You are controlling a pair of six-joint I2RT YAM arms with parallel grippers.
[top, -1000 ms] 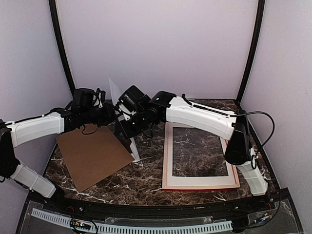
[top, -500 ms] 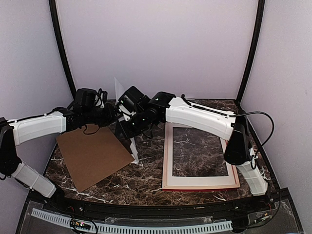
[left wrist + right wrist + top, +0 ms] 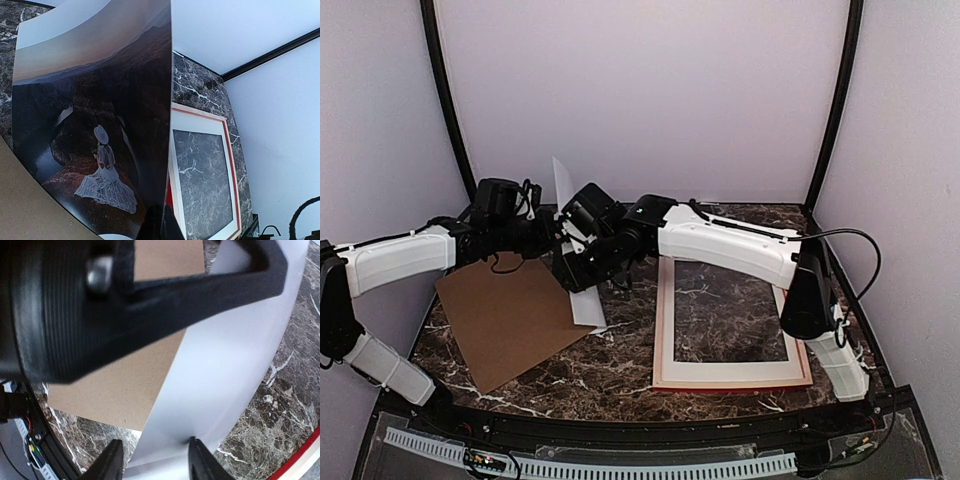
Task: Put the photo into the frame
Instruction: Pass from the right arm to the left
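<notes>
Glossy paper photo (image 3: pixel 95 115), matt brown board (image 3: pixel 505 315), polished dark marble table (image 3: pixel 620 365), pale wooden frame (image 3: pixel 730 376).

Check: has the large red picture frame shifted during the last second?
No. The large red thin-railed picture frame lies flat where it was, its near rail at the same spot against the dark marble table's front edge.

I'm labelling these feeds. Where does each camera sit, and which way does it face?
Top external: above and behind the robot, looking down at the table; left arm and right arm meet at the raised photo.
Left wrist: on the left arm, facing the photo's printed side, frame beyond; its closed fingertips show at the bottom.
Right wrist: looks past its own open fingers at the photo's white back and backing board.
Shared: both wrists see the photo, opposite faces.
</notes>
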